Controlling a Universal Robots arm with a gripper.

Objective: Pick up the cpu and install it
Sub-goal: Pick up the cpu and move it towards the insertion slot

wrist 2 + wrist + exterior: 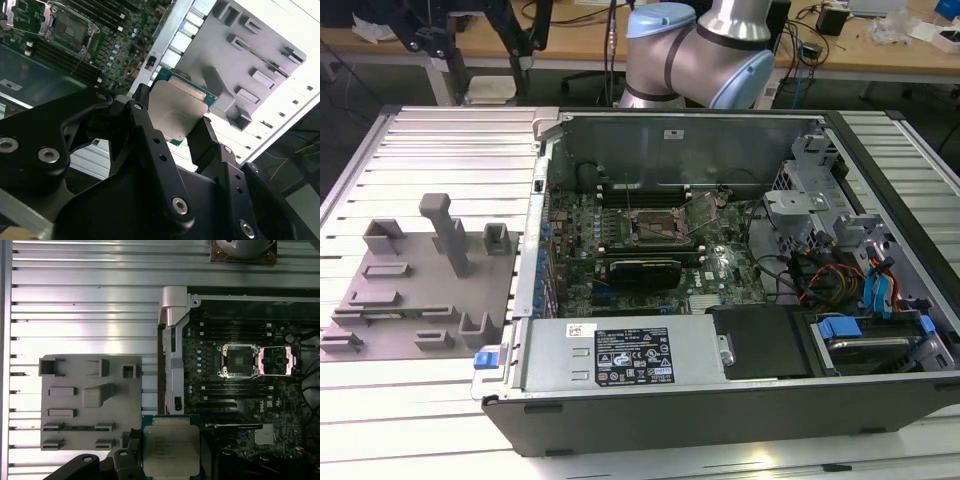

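We see the socket (239,360) open from above, its hinged plate (275,361) tipped up just beside it. The case wall (172,355) rises between the grey fixture (90,390) on the counter (75,305) and the board (210,400). Our claw (173,116), holding the cpu (171,450), hangs near that wall.

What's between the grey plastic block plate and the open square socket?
In the first wrist view: a strip of ribbed silver table, the computer case's grey metal side wall, then green circuit board.

The black gripper (169,458) is clamping the thin, square, silver-topped cpu (171,446) near the grey plastic fixture plate (90,399).
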